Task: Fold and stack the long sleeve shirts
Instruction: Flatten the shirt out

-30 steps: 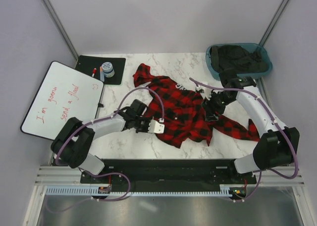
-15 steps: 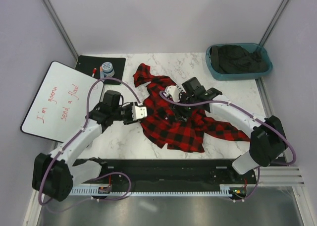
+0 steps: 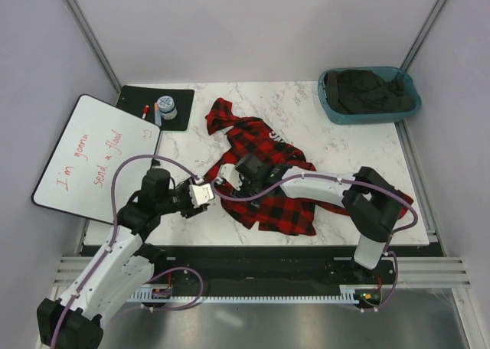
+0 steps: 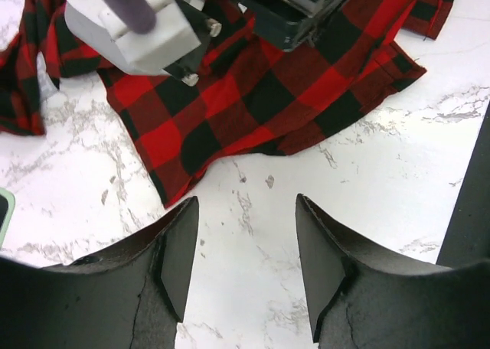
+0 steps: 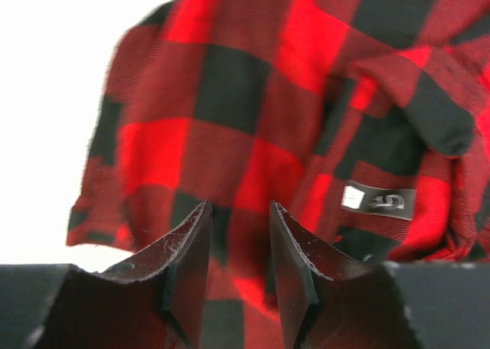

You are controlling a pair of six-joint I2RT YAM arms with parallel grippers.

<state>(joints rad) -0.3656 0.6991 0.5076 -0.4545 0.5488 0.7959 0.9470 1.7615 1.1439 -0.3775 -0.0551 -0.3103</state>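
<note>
The red-and-black check long sleeve shirt (image 3: 269, 177) lies crumpled mid-table, one sleeve trailing toward the far left. My left gripper (image 3: 200, 194) hovers just off its left edge. In the left wrist view the left gripper (image 4: 246, 203) is open over bare marble, the shirt's hem (image 4: 253, 96) ahead of its tips. My right arm reaches across the shirt, and the right gripper (image 3: 243, 173) is low over its left part. Seen from the right wrist, the right gripper (image 5: 240, 211) has a narrow gap between its fingers, with check cloth behind it and a neck label (image 5: 377, 201) to the right.
A teal bin (image 3: 331, 104) holding dark clothing stands at the back right. A whiteboard (image 3: 96, 154) lies at the left. Behind it a black mat (image 3: 180, 108) carries a marker and a small can. The table's dark front edge (image 4: 468, 211) runs close to the left gripper.
My left gripper has let go of the shirt, opened, and drawn back to the left. The right arm has swung from the right side across to the shirt's left part, its jaws narrowing.
</note>
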